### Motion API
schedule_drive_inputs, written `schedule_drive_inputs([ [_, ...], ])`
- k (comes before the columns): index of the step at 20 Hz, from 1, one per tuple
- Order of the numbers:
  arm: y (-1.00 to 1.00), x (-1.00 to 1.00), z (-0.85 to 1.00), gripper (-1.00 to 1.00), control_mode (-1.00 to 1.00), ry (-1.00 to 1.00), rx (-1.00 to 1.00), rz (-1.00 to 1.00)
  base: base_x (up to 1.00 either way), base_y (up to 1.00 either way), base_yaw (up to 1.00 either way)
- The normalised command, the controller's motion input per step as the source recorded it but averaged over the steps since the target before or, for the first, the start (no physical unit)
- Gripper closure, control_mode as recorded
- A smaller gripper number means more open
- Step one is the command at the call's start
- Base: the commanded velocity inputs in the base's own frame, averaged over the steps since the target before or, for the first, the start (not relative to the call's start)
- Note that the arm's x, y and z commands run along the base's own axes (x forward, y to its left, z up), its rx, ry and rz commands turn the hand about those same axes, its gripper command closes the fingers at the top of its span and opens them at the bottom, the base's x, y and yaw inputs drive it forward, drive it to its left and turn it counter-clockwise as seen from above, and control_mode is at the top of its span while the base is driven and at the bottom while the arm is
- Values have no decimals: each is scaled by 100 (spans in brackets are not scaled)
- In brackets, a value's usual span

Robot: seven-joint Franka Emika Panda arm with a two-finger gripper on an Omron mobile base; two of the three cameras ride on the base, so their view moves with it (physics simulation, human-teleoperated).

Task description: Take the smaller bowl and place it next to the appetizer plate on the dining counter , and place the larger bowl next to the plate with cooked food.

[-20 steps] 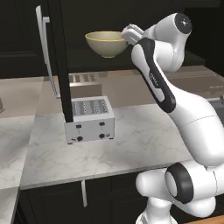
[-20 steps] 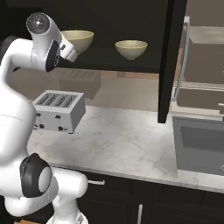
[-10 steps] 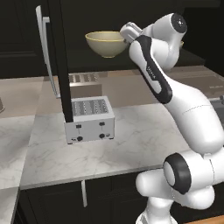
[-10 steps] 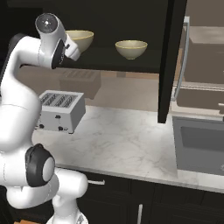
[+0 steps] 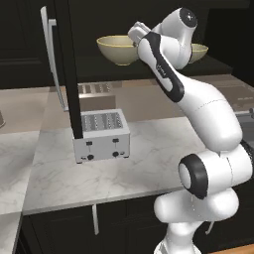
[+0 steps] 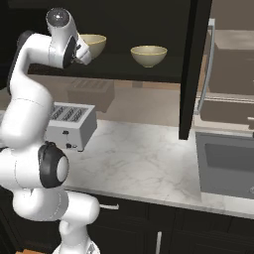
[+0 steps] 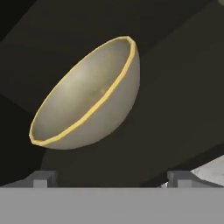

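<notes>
Though shelved, two bowls [image 6: 148, 55] (one toaster [image 5: 101, 135])

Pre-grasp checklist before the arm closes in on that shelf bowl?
1. End effector open: ok, fingertips stand wide apart.
2. Nothing held: ok, gap between fingertips is free.
3. Target in sight: ok, beige yellow-rimmed bowl sits ahead in hand view, not yet between the fingertips.
4. Right bowl by size: cannot tell; second beige bowl stands apart on the same dark shelf.
5. Bowl upright on shelf: ok in the base views.
6. Silver four-slot toaster below: ok, away from the approach.
</notes>
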Motion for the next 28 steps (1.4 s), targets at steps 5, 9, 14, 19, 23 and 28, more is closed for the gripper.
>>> schedule_drive_inputs([
  [5, 16, 45, 0, -100, -100, 6, 0, 0, 0, 0, 0],
  [9, 1, 44, 0, -100, -100, 9, 0, -1, 0, 0, 0],
  [14, 0, 48, 0, -100, -100, 7, -1, -1, 0, 0, 0],
  [19, 0, 51, 0, -100, -100, 6, -2, -1, 0, 0, 0],
  [23, 0, 34, -4, -100, -100, 3, -4, 0, 0, 0, 0],
  [28, 6, 19, -15, 100, -100, 0, -9, 0, 0, 0, 0],
])
